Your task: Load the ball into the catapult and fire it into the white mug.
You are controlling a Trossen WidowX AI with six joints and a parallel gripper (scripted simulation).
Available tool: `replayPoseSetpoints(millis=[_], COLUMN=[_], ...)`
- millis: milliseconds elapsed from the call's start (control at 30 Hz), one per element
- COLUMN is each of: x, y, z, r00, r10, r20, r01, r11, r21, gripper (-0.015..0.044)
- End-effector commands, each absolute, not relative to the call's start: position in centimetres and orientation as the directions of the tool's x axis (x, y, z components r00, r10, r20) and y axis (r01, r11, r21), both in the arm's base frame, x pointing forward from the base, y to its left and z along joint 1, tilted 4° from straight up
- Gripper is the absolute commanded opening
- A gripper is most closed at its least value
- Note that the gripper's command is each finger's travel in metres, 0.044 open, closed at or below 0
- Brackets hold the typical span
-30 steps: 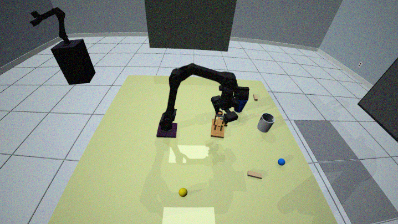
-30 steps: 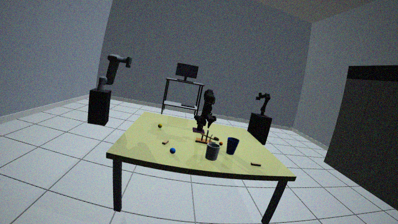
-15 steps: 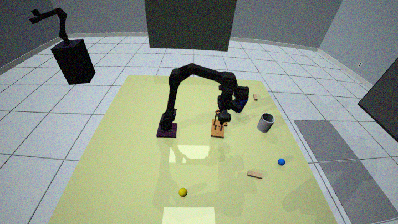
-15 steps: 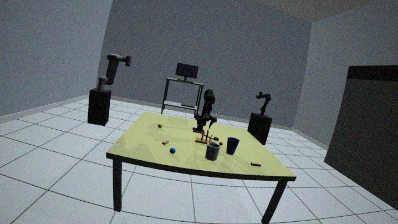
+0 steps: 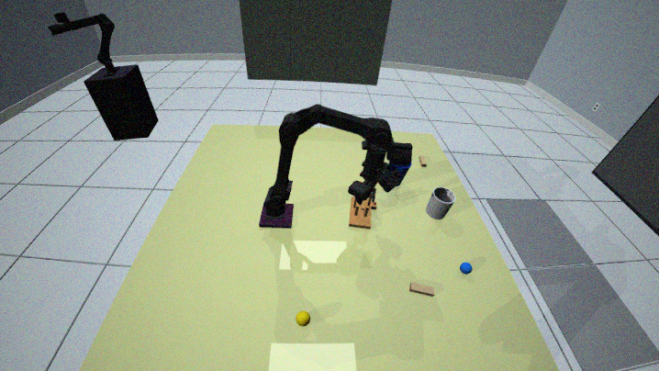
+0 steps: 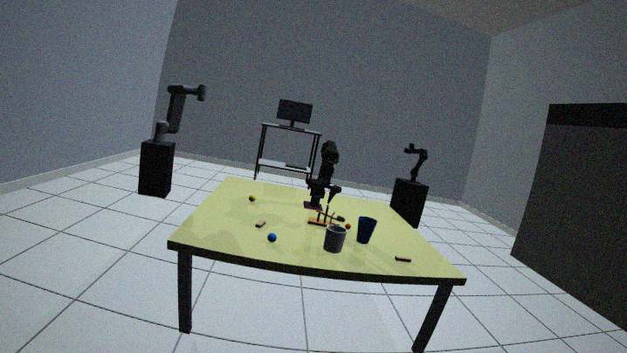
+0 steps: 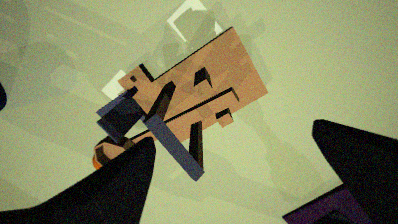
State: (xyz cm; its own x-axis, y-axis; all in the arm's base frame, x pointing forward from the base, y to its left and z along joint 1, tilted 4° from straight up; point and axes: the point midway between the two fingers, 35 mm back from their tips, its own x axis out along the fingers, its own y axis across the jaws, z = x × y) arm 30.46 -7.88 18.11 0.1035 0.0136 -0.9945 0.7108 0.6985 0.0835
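The catapult has an orange-brown wooden base and a dark throwing arm, and stands mid-table right of my arm's base. A small orange ball lies at the arm's cup end; I cannot tell whether it sits in the cup or beside it. The white mug stands upright to the catapult's right. My gripper is open and empty, hanging just above the catapult and pointing down.
A blue cup stands beside the mug, mostly hidden behind my arm in the top view. A blue ball, a yellow ball and two wooden blocks lie on the yellow table.
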Motion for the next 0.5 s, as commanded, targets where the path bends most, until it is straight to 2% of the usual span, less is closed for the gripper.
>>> replayPoseSetpoints(millis=[0,467], x=[30.41,30.32], y=[-7.88,-7.89], z=[18.19,18.31], r00=[0.104,0.105], r10=[0.014,0.014], r20=[-0.994,-0.994], r01=[0.793,0.981], r11=[0.602,0.161], r21=[0.091,0.106], gripper=[0.0440,0.0440])
